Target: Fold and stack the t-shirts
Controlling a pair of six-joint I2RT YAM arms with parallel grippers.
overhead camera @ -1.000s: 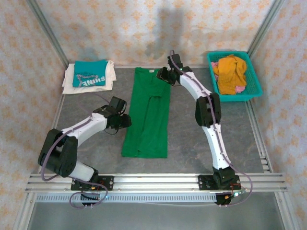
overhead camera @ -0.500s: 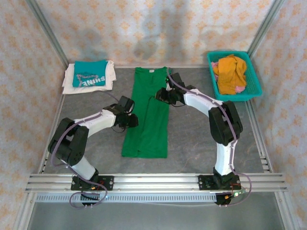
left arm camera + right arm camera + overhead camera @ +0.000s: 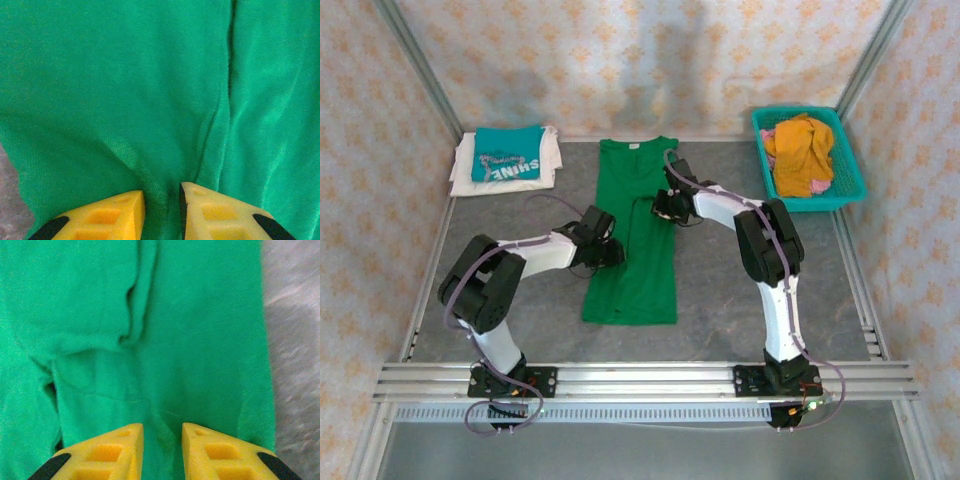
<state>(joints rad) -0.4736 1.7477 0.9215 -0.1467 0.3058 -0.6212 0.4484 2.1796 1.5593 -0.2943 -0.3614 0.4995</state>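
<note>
Now L gripper (image 3: pixel 161 194) & R gripper (image 3: pixel 162 427) nearly closed, pinching green tee (image 3: pixel 640 270); teal tee (image 3: pixel 507 158) reads "SHINE"

Grey table (image 3: pixel 720 290) with long-folded green t-shirt (image 3: pixel 635 270) at centre, white t-shirt (image 3: pixel 463 172) far left, teal basket (image 3: pixel 820 203) far right.

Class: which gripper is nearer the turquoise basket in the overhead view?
Right. The right gripper is on the green t-shirt's right edge, left of the basket; the left gripper is at the shirt's left edge, farther away.
</note>
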